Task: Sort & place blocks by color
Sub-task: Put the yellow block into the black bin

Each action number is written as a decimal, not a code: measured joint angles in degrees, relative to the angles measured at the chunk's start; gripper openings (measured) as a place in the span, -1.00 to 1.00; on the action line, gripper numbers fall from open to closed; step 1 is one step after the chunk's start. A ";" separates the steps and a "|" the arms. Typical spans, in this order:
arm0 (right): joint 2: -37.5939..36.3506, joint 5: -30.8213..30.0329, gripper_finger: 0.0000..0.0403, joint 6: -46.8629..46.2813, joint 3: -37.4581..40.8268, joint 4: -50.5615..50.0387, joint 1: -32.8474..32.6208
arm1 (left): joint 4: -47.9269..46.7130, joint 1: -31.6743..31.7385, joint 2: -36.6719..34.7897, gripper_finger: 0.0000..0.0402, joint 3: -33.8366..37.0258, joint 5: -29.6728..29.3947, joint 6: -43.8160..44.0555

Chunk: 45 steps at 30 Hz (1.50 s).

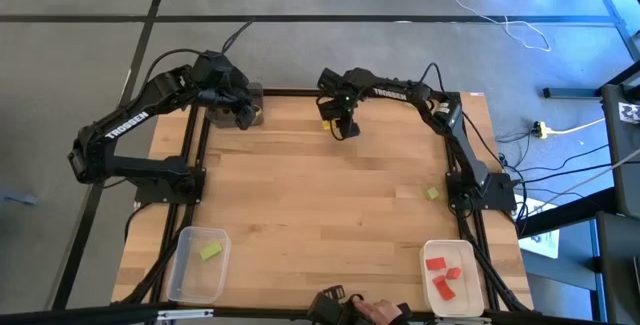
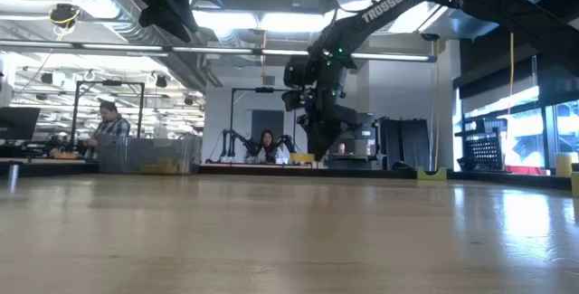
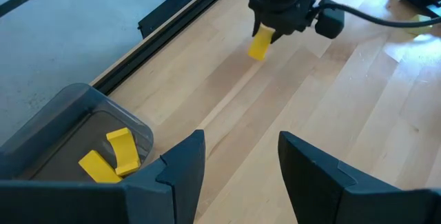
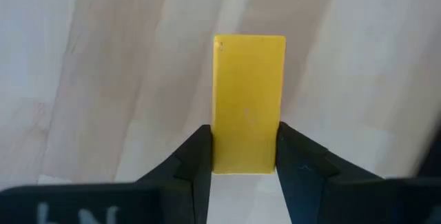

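One yellow block, small, rigid and probably light with smooth flat sides, is being pinched across its narrow width by the right gripper above the worktop at twelve o'clock; the left gripper is hanging empty, jaws apart, over the yellow bin at eleven o'clock.

Yellow block clamped level in the right gripper.
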State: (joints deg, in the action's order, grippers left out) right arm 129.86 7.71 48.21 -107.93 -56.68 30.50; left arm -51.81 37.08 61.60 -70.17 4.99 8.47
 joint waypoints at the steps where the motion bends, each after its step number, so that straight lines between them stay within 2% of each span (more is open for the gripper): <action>1: 0.00 -0.37 -0.37 -0.01 -0.88 -0.06 -0.01 | 0.00 0.00 0.00 -0.13 0.00 -0.01 0.00; 11: -0.13 -0.55 -0.37 -2.88 -12.85 -0.43 -2.27 | 0.12 0.02 -0.01 -0.13 0.00 -0.02 0.07; 18: -0.20 -0.56 -0.37 -2.89 -18.56 1.09 -5.26 | 4.69 -0.04 -0.01 -0.13 0.00 -0.48 0.09; 24: -0.22 -1.35 -0.37 -2.93 -19.85 4.11 -6.84 | 7.87 -0.04 -0.01 -0.13 0.00 -1.07 0.35; 29: -0.22 -9.94 -0.37 -2.76 -19.85 7.01 -8.06 | 7.54 -0.04 -0.01 -0.13 0.00 -1.33 4.77; 33: -0.22 -13.67 -0.37 -2.75 -19.85 9.14 -8.87 | 7.08 -0.04 0.04 -0.13 0.00 -0.98 10.70; 38: -0.22 -14.13 -0.37 -2.75 -19.85 11.82 -9.84 | 7.02 -0.04 2.63 -0.13 0.02 -0.90 19.97; 45: -0.26 -14.15 -0.37 -2.62 -19.85 13.78 -10.93 | 11.78 -0.04 5.93 -0.13 3.20 3.05 20.51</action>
State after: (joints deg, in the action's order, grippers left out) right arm 129.60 -6.44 45.58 -127.79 -42.89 19.57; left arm -40.03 37.04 67.53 -66.97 8.04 28.98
